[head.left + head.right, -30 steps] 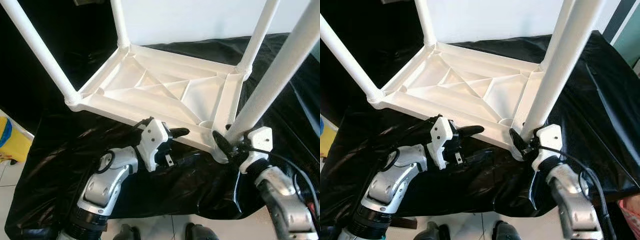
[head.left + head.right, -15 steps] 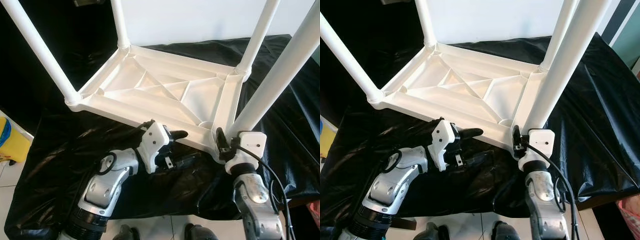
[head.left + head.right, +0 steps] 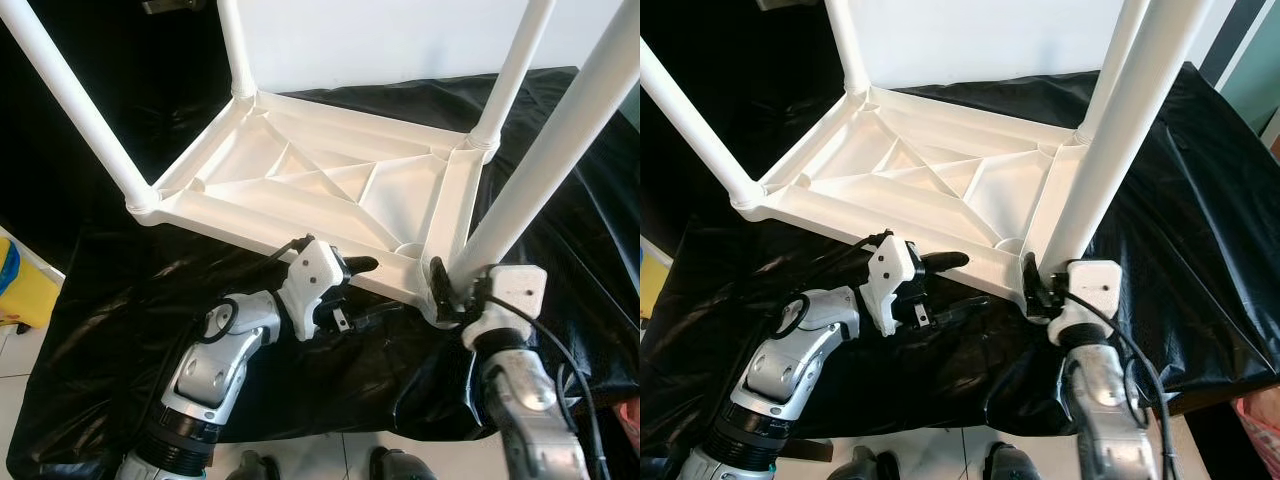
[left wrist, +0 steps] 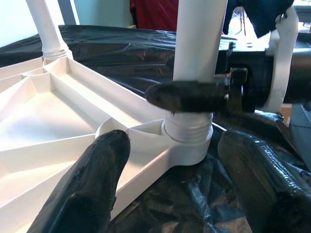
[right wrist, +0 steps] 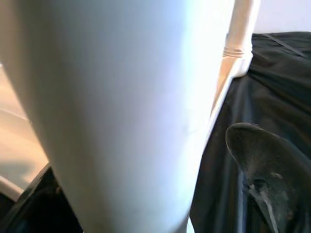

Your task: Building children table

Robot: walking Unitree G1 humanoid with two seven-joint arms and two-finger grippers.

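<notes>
Black fingers of the right end effector (image 3: 440, 290) straddle the base of the near-right leg (image 3: 540, 170), one finger (image 4: 187, 95) lying across the tube just above its threaded collar and the other (image 5: 265, 160) on its far side. It is open around the leg, with a gap between one finger and the tube. Low on the tube is a sensible place to take hold: judged from the task, this leg is being seated or twisted home in its corner socket, and a grip near the collar gives the most control.

The left end effector (image 3: 352, 290) is spread open, one finger (image 4: 99, 184) over the near rim of the white tabletop (image 3: 330, 180) and the other (image 4: 260, 179) outside it, over the sheet. It straddles the rim without clamping, probably poised to brace the tabletop against the turning.

The children's table lies upside down, ribbed underside up, so the sockets face upward; four legs stand in its corners. It rests on a desk draped in crinkled black plastic sheet (image 3: 120, 300), likely to protect the surface. A yellow object (image 3: 20, 285) sits at the far left edge.
</notes>
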